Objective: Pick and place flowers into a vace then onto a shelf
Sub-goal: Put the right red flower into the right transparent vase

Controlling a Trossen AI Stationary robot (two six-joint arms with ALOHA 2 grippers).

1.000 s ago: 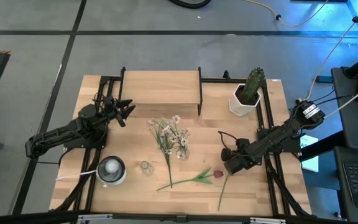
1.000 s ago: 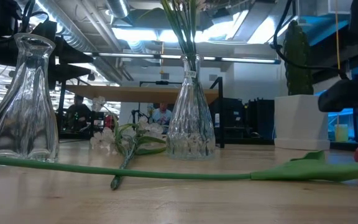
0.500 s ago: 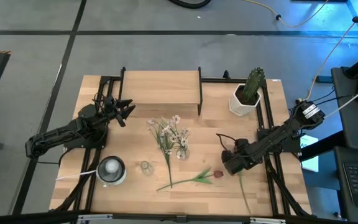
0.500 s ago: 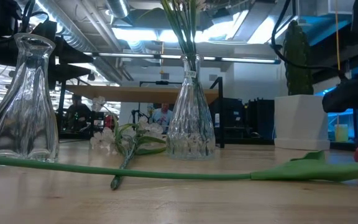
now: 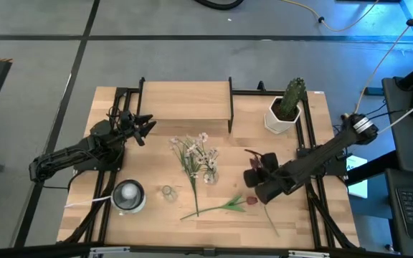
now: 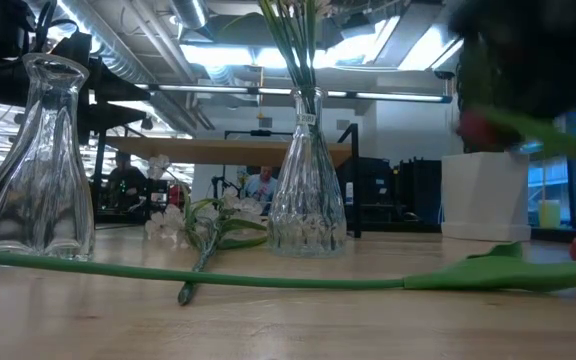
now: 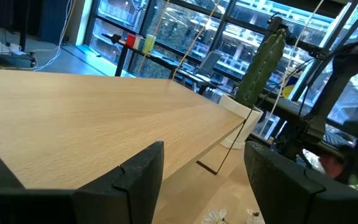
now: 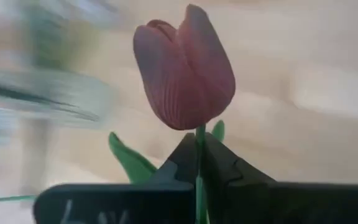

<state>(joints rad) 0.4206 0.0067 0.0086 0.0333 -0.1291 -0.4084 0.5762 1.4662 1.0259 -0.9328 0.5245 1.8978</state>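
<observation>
Right gripper [image 8: 199,163] is clamped on a red-bud stem [image 8: 184,67] just below the bud, lifted off the table at about 4 o'clock of centre in the high view, stem tail trailing toward 5 o'clock. The glass vase [image 5: 210,174] already holding white sprays sits just at its 9 o'clock; an empty vase [image 5: 167,192] is further out at 8 o'clock.

Judgement: stem should be tipped vertical before the neck is approached, tail end led in first, and lowered slowly so the narrow vase isn't knocked over.

Second red-bud stem [image 5: 221,206] is left on the table. Left gripper [image 5: 143,127] is parked with fingers apart beside the shelf [image 5: 185,99], at 10 o'clock.
</observation>
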